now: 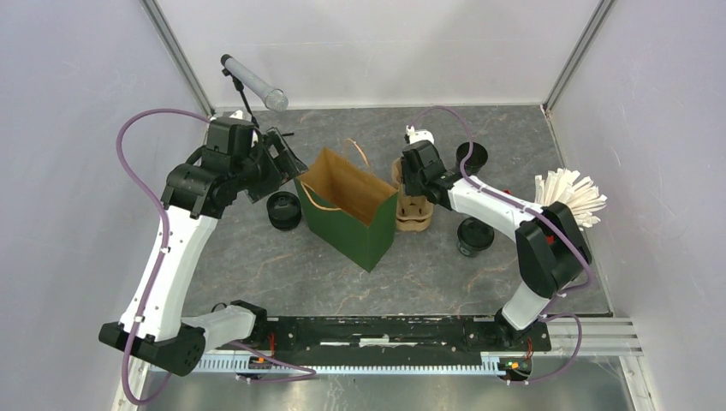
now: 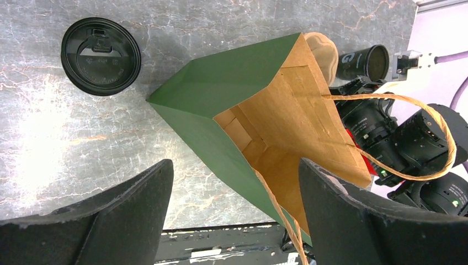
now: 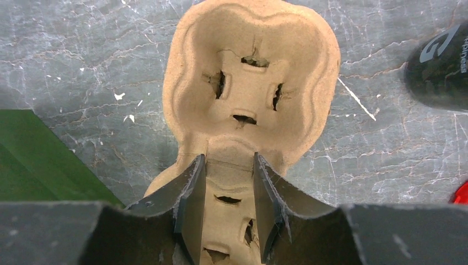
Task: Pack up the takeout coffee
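3 pale walls (image 1: 368,43); grey marbled tabletop (image 1: 282,265) holds green bag (image 1: 342,227), takeout coffee (image 1: 284,210).

From above, the right arm (image 1: 488,201) covers part of the pulp tray (image 1: 415,221). In the right wrist view the tray's near end runs off the bottom edge, a blurred black cup (image 3: 441,66) is clipped at the right, and the right claw (image 3: 227,171) is closed on the tray.

One bag (image 1: 342,227), one tray (image 1: 413,221), one lidded cup (image 1: 284,210) — two more black round pieces (image 1: 472,156) (image 1: 475,235).
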You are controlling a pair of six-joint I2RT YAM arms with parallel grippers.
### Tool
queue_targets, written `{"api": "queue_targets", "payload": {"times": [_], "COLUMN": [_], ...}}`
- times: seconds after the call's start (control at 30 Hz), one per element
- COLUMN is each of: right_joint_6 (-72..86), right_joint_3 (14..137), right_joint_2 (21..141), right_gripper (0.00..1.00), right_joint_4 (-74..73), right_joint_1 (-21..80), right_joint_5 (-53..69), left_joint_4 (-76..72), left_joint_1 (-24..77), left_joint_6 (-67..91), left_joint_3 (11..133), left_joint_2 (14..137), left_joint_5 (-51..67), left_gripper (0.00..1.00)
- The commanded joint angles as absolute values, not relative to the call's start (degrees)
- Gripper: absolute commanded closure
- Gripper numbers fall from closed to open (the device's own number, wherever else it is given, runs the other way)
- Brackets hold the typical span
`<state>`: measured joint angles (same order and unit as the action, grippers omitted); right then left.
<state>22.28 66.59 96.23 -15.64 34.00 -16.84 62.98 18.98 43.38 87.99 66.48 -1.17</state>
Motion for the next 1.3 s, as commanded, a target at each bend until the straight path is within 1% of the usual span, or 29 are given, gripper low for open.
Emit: {"api": "queue_targets", "payload": {"times": [0.0,0.37,0.47,0.57,0.73,0.83,0.93,1.07,1.17,1.27], "right_joint_6": [21.21,20.15,19.31,17.60,16.05,13.99,11.57,9.58,10.08,10.78], "right_joint_3": [70.22,71.82,72.98,74.85,79.62,80.78,82.27,83.93,83.64,82.48], "right_joint_2": [92.68,87.96,85.33,82.04,78.05,74.88,72.39,70.79,69.51,68.38], "right_gripper": [0.66,0.66,0.66,0.66,0.66,0.66,0.66,0.66,0.66,0.65], "right_joint_4": [-15.67,-17.67,-18.60,-18.89,-20.79,-18.68,-16.87,-13.86,-9.18,-3.37], "right_joint_1": [33.75,33.67,33.25,33.05,33.04,33.43,35.27,38.07,41.16,44.04], "right_joint_5": [-18.32,-20.44,-21.73,-22.37,-21.04,-16.74,-15.27,-9.99,-7.29,-5.48], "left_joint_4": [64.78,66.25,66.71,66.72,66.71,66.62,66.80,63.87,61.57,62.00], "left_joint_1": [18.61,18.61,18.64,18.63,18.62,18.63,18.62,18.59,18.63,18.62], "left_joint_6": [41.41,40.87,41.11,41.69,42.46,41.46,40.61,42.28,44.81,45.31], "left_joint_3": [90.45,91.54,92.13,92.13,92.76,93.08,92.95,89.78,87.20,86.44], "left_joint_2": [66.87,66.98,66.78,66.56,66.65,66.14,66.01,64.48,62.97,62.12], "left_joint_5": [-1.49,-0.90,-0.27,-0.26,3.96,4.98,5.89,9.80,12.30,12.42], "left_gripper": [0.11,0.11,0.09,0.08,0.09,0.10,0.13,0.17,0.20,0.24]}}
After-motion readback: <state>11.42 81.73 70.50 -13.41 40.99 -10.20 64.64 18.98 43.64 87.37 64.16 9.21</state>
